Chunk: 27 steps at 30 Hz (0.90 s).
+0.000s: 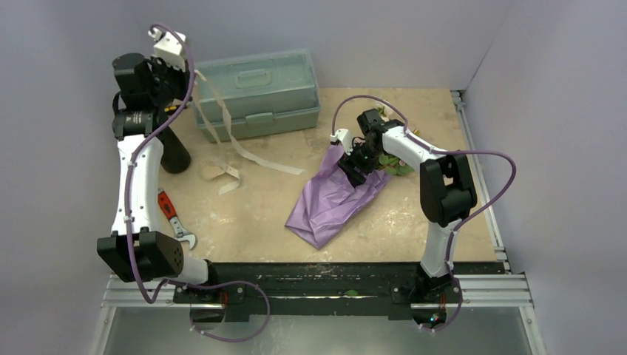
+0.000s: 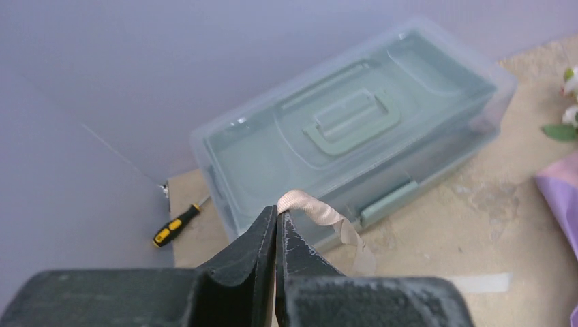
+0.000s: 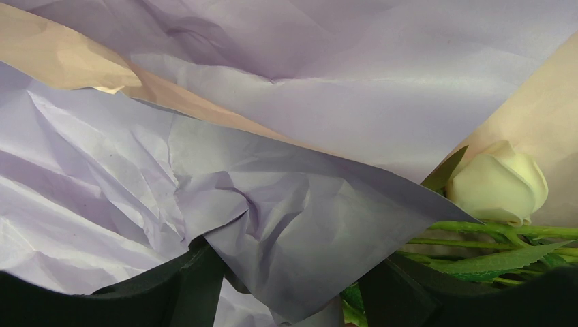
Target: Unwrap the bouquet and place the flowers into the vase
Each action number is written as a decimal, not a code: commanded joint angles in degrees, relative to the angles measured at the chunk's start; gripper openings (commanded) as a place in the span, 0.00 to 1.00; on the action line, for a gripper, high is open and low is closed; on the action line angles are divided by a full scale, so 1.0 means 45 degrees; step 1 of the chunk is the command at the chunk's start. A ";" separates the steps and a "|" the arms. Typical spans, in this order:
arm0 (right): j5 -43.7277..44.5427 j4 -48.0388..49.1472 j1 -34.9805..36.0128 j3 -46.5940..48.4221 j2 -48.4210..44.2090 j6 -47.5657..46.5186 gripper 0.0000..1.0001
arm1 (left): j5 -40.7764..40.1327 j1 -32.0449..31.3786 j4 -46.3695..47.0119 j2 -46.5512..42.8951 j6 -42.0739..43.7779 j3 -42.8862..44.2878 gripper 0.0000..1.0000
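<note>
— What lies nearest to the arms?
— A wrench (image 1: 175, 220) with a red handle. It lies flat on the table (image 1: 251, 222), just beside the left arm (image 1: 137, 185).
— And the bouquet?
— It lies right of the middle. The paper (image 1: 333, 201) is purple and crumpled, and it spreads toward the near edge. Its pink side shows in the right wrist view. The flowers (image 1: 395, 164) stick out at the far end with green leaves. A white rose (image 3: 497, 184) lies above its green stems, close to that camera.
— What about the right gripper?
— The right gripper (image 1: 356, 164) is low over the far part of the paper. Its fingers (image 3: 184, 286) stand spread, with a flap of paper between them. I cannot tell if they touch it.
— Where is the ribbon?
— The ribbon (image 1: 222, 174) is off the bouquet. One part lies in a small heap left of the middle, well apart from the paper. A strip goes up from the table past the toolbox (image 1: 259, 92).
— Up to where?
— To the left gripper (image 2: 276, 219), which is raised at the far left. Its fingers are pressed together and pinch the ribbon.
— And the vase?
— The vase (image 1: 176, 151) stands upright at the left, partly behind the left arm, near the corner of the toolbox.
— Anything farther?
— The toolbox, closed, near the far wall. A screwdriver (image 2: 176, 226) lies beside its end, by the wall.
</note>
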 commanded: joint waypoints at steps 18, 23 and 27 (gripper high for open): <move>0.0039 0.0103 -0.0107 0.0872 0.0451 -0.0401 0.70 | -0.1546 0.0590 -0.1950 -0.0267 0.1487 0.2841 0.00; 0.0196 0.0040 -0.0100 0.1636 0.0888 -0.0517 0.70 | -0.1401 0.0584 -0.2662 -0.0521 0.2099 0.1350 0.00; 0.0271 -0.0132 -0.0100 0.2140 0.1185 -0.0797 0.70 | -0.1648 0.0579 -0.2834 -0.0555 0.2455 0.0304 0.00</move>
